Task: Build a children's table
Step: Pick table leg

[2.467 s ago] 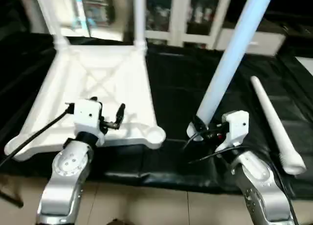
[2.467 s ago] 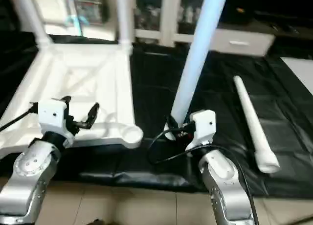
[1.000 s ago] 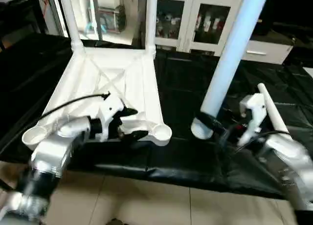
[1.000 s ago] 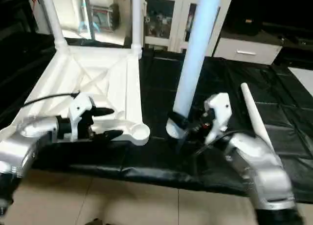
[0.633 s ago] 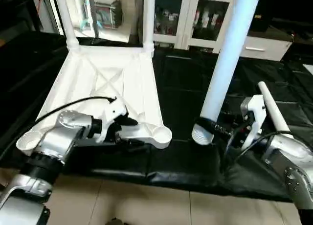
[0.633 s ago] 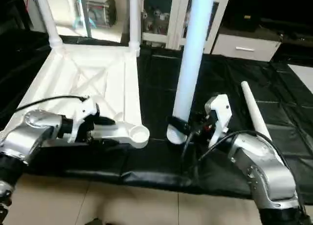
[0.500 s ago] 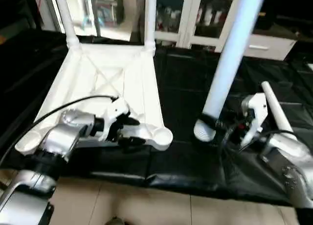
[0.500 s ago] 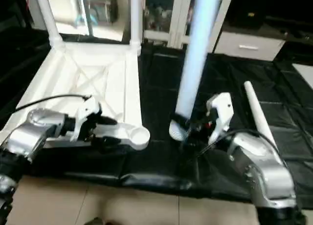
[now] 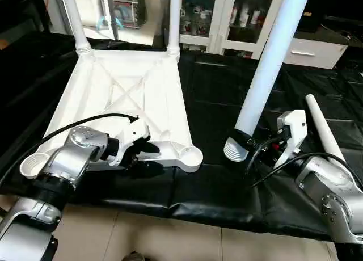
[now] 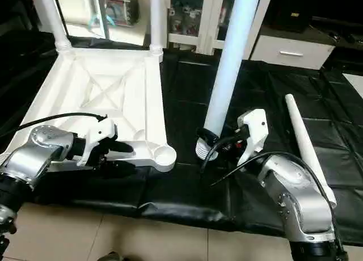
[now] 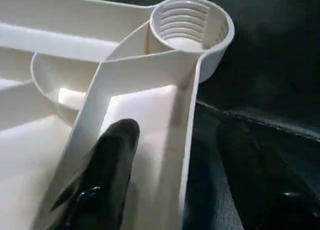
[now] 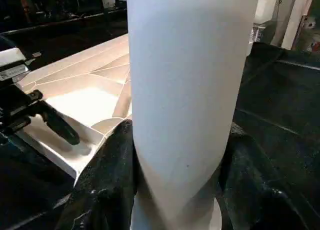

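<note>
1. You see the table top (image 9: 122,96) lying upside down on a black mat (image 9: 215,181), its X-shaped ribs facing up.
2. Two legs already stand upright in the far corner sockets: one at the far left corner (image 9: 72,17) and one at the far right corner (image 9: 174,20).
3. The near right corner socket (image 9: 189,155) is empty, and so is the near left corner socket (image 9: 33,165).
4. Your left gripper (image 9: 148,157) sits at the near edge of the table top, just beside the near right socket. Its fingers are apart and straddle the edge wall: one finger (image 11: 107,175) lies inside the tray of the top, and the other finger (image 11: 260,190) lies outside, over the mat. The frames do not settle whether the fingers press on the wall.
5. Your right gripper (image 10: 218,143) is clamped on the third leg (image 9: 269,62), near its wide ribbed end (image 9: 233,150). The leg points up and leans away from you, with its ribbed end low, just above the mat.
6. The held leg is to the right of the table top, apart from it, near the empty near right socket.
7. The fourth leg (image 9: 324,137) lies flat on the mat at the far right, beside your right forearm (image 9: 329,187).
8. Cabinets (image 9: 227,17) stand behind the mat.
</note>
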Motion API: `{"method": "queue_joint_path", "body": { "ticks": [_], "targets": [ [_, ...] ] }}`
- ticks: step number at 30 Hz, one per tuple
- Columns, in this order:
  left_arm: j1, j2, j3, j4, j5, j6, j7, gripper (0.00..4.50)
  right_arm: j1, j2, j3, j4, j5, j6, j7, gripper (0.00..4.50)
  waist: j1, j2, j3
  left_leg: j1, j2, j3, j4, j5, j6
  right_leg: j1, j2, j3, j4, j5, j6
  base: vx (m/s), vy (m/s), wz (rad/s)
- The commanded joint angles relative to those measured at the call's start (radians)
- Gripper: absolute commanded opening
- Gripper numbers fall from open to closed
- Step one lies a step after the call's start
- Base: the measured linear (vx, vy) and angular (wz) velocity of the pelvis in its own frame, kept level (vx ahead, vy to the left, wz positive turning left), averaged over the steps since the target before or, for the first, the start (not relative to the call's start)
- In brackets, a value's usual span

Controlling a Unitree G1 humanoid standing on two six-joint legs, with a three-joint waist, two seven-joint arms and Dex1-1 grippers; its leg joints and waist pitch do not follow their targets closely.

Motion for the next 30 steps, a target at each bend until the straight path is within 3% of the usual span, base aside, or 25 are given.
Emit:
{"method": "queue_joint_path", "body": {
  "ticks": [1,9,20,25,26,30],
  "targets": [
    [0.003,0.004,-0.001,-0.021,0.018,0.004,0.011,2.59,-0.015,0.0,-0.002,-0.02,-0.005,-0.014,-0.002,1.86,0.001,0.0,-0.066,0.022,0.053,-0.017,-0.086,-0.209,-0.021,0.029,-0.059,0.037,-0.064,-0.15,-0.203,0.0,0.0,0.0],
    [0.0,-0.011,0.0,-0.001,0.036,-0.023,0.033,2.03,-0.02,0.008,0.019,-0.022,0.001,-0.005,0.014,1.86,0.001,-0.004,-0.067,0.02,0.052,-0.016,-0.084,-0.182,-0.006,0.03,-0.058,0.036,-0.061,-0.113,-0.211,0.0,0.0,0.0],
    [0.029,0.015,-0.033,-0.024,0.059,-0.04,-0.018,0.86,-0.023,0.017,0.018,-0.016,0.003,-0.007,0.013,1.86,-0.001,-0.004,-0.066,0.023,0.053,-0.017,-0.088,-0.212,-0.021,0.027,-0.058,0.037,-0.064,-0.139,-0.201,0.0,0.0,0.0],
    [0.034,0.016,-0.035,-0.028,0.064,-0.038,-0.027,0.7,-0.026,0.019,0.017,-0.011,0.002,-0.006,0.014,1.86,-0.001,-0.003,-0.066,0.022,0.053,-0.017,-0.088,-0.211,-0.022,0.028,-0.058,0.037,-0.063,-0.137,-0.202,0.0,0.0,0.0],
    [0.035,0.016,-0.036,-0.029,0.065,-0.037,-0.028,0.44,-0.029,0.02,0.017,-0.008,0.001,-0.007,0.014,1.86,-0.001,-0.003,-0.066,0.022,0.053,-0.017,-0.088,-0.209,-0.021,0.029,-0.058,0.037,-0.063,-0.134,-0.202,0.0,0.0,0.0],
    [0.035,0.008,-0.032,-0.026,0.064,-0.035,-0.019,0.24,-0.034,0.022,0.017,-0.003,0.001,-0.007,0.013,1.86,-0.003,-0.003,-0.066,0.022,0.053,-0.017,-0.088,-0.216,-0.024,0.028,-0.058,0.037,-0.064,-0.142,-0.203,0.0,0.0,0.0]
  ]
}}
